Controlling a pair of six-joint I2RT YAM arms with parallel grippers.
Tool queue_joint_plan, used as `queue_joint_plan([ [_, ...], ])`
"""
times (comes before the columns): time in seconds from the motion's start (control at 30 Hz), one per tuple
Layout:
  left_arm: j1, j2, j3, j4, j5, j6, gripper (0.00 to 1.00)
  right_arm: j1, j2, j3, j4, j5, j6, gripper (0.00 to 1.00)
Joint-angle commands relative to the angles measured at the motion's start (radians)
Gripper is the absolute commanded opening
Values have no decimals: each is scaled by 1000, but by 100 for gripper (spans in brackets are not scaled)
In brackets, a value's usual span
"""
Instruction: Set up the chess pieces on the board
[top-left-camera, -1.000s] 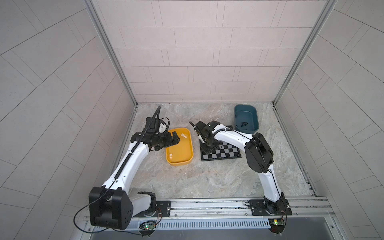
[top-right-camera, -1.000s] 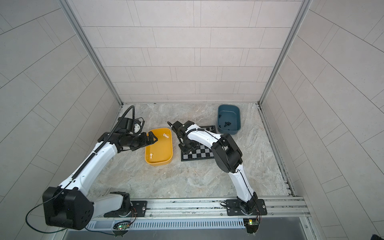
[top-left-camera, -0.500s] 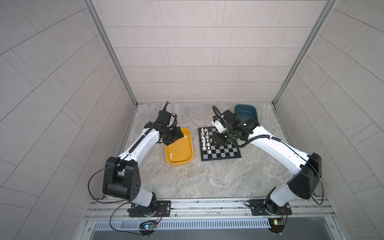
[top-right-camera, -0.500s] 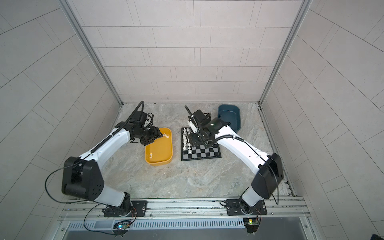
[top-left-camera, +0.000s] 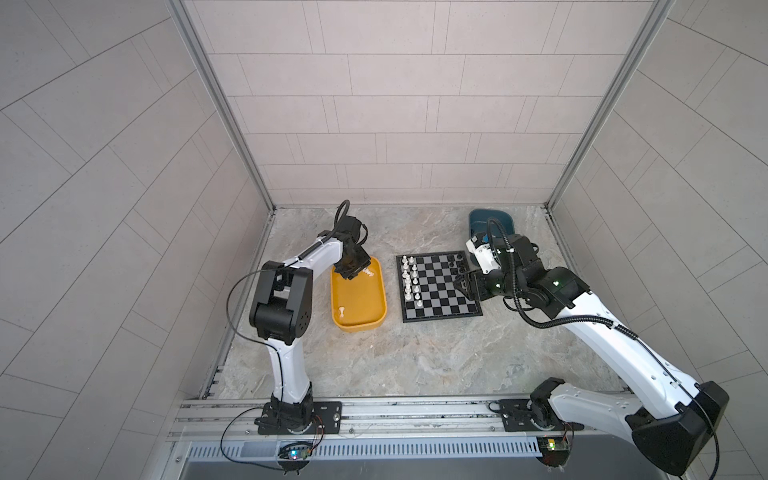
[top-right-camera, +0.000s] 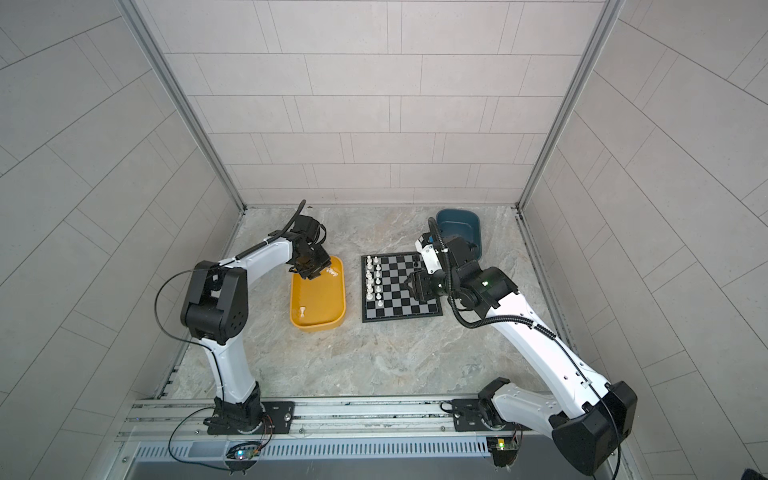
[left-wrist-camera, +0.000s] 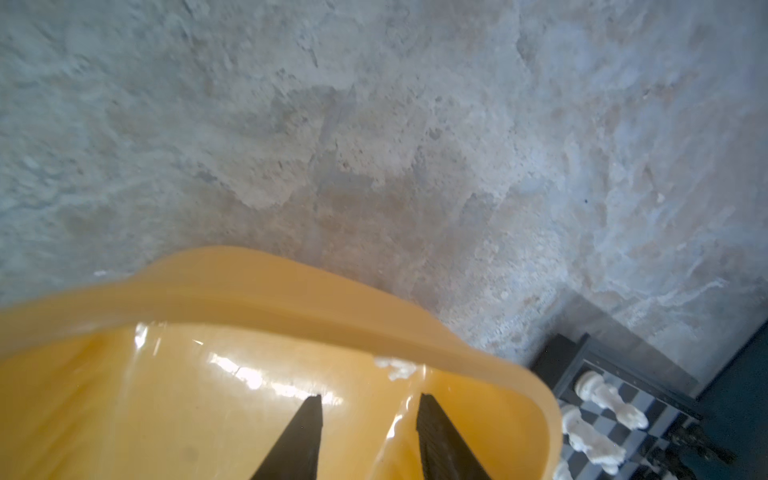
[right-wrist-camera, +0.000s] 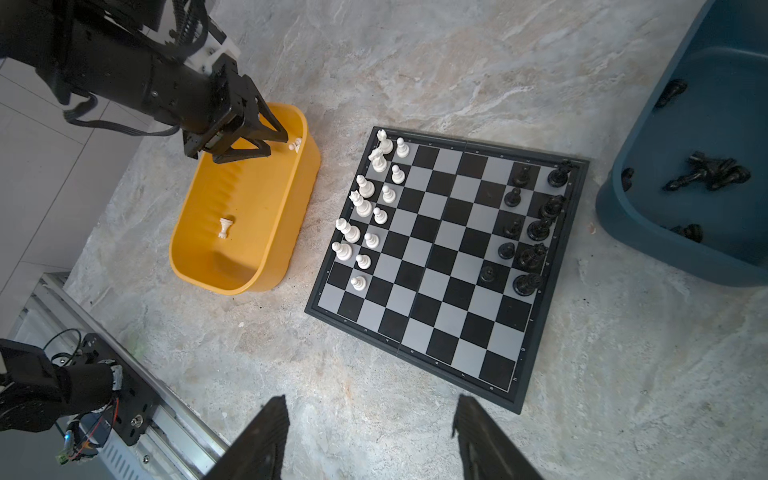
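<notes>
The board lies at the table's middle. White chess pieces stand in two columns on its left side, black ones on its right. My left gripper is low in the far end of the yellow tray, open and holding nothing. A small white piece lies just beyond its tips. My right gripper hangs open and empty above the board's right part.
Another white piece lies in the yellow tray's near half. A dark teal tray with several black pieces stands behind the board's right corner. Walls close in on three sides.
My right gripper has pulled away from the board's left columns to above its right side and opened. My left gripper has gone to the yellow tray's far end, and its jaws have narrowed.
</notes>
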Motion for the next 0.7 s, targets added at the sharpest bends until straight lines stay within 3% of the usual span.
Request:
queue_joint_plan([
  [0.0, -9, 32, 51, -20, -47, -15, 43, -24, -24, -23, 27, -55, 14, 64],
  [0.2, -24, 70, 72, -3, -51, -27, 39, -64, -26, -33, 34, -94, 10, 63],
  [0.67, -28, 57, -37, 143, -74, -86, 31, -95, -27, -45, 44, -145, 16, 63],
])
